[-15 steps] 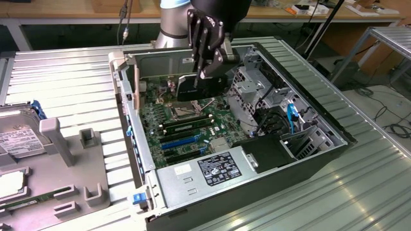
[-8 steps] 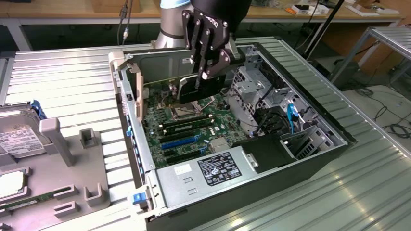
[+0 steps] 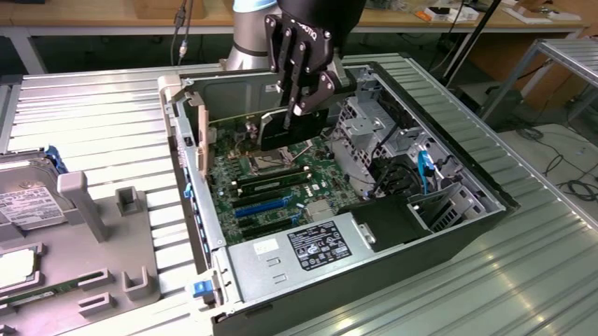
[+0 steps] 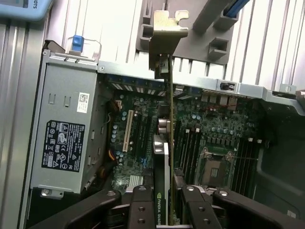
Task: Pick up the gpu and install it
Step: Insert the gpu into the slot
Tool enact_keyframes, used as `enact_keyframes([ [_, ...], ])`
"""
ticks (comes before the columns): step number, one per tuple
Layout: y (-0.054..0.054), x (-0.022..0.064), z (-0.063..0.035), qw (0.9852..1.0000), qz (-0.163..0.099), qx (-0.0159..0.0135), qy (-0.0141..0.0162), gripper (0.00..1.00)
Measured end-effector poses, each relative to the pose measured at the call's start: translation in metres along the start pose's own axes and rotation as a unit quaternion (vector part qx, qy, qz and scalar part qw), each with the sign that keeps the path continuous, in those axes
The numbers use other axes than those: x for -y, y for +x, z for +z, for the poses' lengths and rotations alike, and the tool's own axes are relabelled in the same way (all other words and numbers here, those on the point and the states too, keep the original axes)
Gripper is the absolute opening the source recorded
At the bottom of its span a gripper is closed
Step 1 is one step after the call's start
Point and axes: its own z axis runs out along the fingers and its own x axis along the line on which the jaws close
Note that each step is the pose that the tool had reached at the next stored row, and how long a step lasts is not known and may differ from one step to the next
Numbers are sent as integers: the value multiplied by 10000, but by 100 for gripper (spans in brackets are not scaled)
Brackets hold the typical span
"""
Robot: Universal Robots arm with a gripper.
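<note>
Open computer case lying on ribbed metal desk, side panel off. At twelve o'clock of the case, pincer pointing down, clamped on the gpu. Card upright, hanging just over the motherboard; contact with the board not discernible. Power supply with black label at six o'clock inside the case. Blue cable at three o'clock, beside the drive bays. At nine o'clock, outside the case, grey tray bearing a hard drive.
</note>
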Motion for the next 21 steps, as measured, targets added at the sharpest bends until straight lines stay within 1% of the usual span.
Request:
enact_keyframes([
  [2,-1,1,6,9999,151,7,5,27],
  [4,-5,19,12,9997,233,11,8,27],
  [6,-8,91,19,9997,262,12,8,27],
  [10,-7,166,27,9996,270,12,8,27],
  [13,-9,177,60,9996,271,13,9,27],
  [16,-15,182,139,9996,270,12,11,27],
  [21,-39,199,200,9996,287,16,16,27],
])
